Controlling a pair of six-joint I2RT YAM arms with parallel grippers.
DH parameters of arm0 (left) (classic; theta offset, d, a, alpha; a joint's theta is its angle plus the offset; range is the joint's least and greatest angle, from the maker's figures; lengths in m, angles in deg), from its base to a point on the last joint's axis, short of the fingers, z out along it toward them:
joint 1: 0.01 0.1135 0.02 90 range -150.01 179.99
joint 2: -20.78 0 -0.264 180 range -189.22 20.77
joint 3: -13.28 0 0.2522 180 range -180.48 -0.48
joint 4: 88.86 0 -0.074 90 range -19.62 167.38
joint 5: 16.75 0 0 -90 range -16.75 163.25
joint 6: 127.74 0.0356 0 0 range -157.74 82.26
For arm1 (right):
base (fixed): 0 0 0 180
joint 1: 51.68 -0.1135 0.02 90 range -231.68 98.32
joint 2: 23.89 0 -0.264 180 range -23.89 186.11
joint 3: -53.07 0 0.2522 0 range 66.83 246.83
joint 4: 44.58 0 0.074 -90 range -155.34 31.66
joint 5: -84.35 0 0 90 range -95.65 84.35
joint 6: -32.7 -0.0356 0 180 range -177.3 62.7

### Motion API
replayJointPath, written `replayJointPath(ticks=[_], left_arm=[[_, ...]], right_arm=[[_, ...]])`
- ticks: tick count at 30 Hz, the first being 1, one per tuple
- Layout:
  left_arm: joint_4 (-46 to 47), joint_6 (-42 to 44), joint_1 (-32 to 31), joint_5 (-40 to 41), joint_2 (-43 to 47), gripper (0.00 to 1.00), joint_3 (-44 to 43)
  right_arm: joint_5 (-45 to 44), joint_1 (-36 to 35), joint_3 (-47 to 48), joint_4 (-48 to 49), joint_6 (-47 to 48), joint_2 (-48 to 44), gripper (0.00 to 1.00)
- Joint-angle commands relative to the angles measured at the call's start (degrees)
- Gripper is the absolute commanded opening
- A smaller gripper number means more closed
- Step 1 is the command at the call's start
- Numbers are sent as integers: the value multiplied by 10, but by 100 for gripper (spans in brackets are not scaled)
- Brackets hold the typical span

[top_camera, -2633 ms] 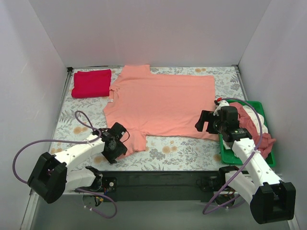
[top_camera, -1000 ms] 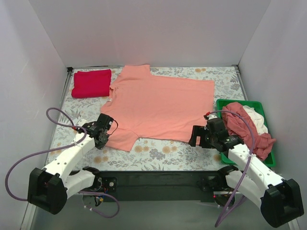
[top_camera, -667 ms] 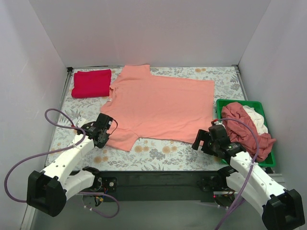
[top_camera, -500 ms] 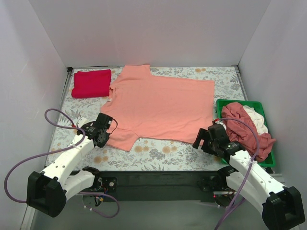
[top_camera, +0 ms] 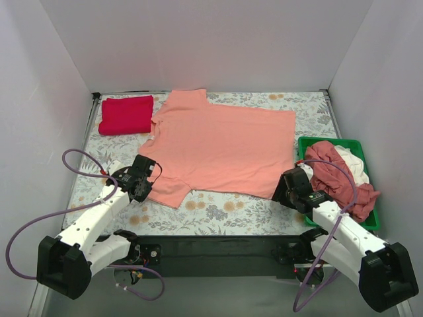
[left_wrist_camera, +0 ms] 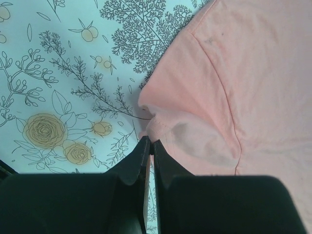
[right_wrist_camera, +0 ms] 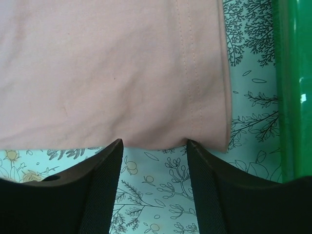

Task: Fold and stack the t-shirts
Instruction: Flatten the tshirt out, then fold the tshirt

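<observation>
Table [top_camera: 231,210]: floral cloth, carrying everything below.
Shirt [top_camera: 221,142]: peach, spread flat mid-table; light and limp, likely to sag and wrinkle, so best taken at sleeve and hem corners.
Bin [top_camera: 330,139]: green, heaped with clothes [top_camera: 340,172], just beside the hem; may hamper moves on that side.
Red shirt [top_camera: 125,113]: folded, far left corner; the stack's likely base.
Left gripper [left_wrist_camera: 150,144]: pinched on the sleeve edge.
Right gripper [right_wrist_camera: 153,146]: spread wide, straddling the hem corner.
</observation>
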Motion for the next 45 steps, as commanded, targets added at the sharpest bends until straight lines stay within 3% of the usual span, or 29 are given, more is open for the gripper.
replayJointPath(ticks=[1,13,15,28,45], left_arm=[[8,4,4,6,2,0,-22],[14,12,4,2,-9,0,-30],[15,12,4,1,-7,0,-32],[46,33,4,-10,-12,0,-73],[114,59,4,8,-93,0,-195]], right_arm=[[-23,-1,-1,7,3,6,61],[-39,1,-12,28,5,24,19],[-38,0,-12,27,7,17,2],[-56,0,24,25,54,-27,1],[-120,4,131,25,128,49,1]])
